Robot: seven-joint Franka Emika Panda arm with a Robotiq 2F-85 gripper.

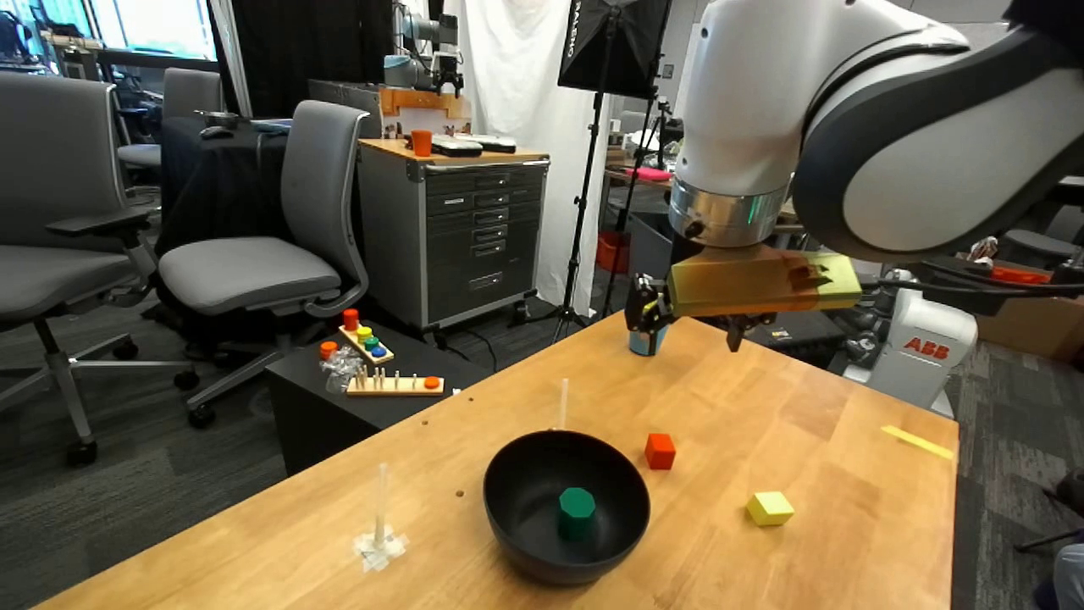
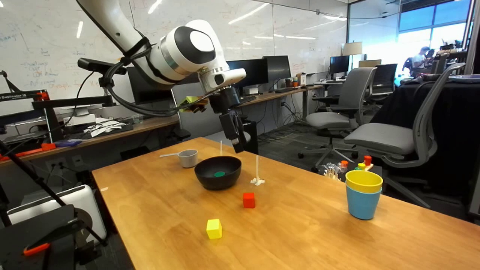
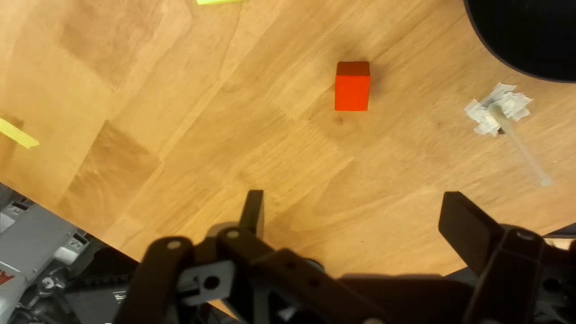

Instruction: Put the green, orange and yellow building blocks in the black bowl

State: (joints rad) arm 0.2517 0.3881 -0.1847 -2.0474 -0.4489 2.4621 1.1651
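exterior views: 1 green block (image 1: pixel 577 512) in the black bowl (image 1: pixel 532 496)

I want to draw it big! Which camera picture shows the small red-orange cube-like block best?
The wrist view: the small red-orange cube-like block looks biggest there, two faces showing and nothing covering it. Both exterior views also show it uncovered, but smaller, on the brown wooden table, apart from the round black bowl.
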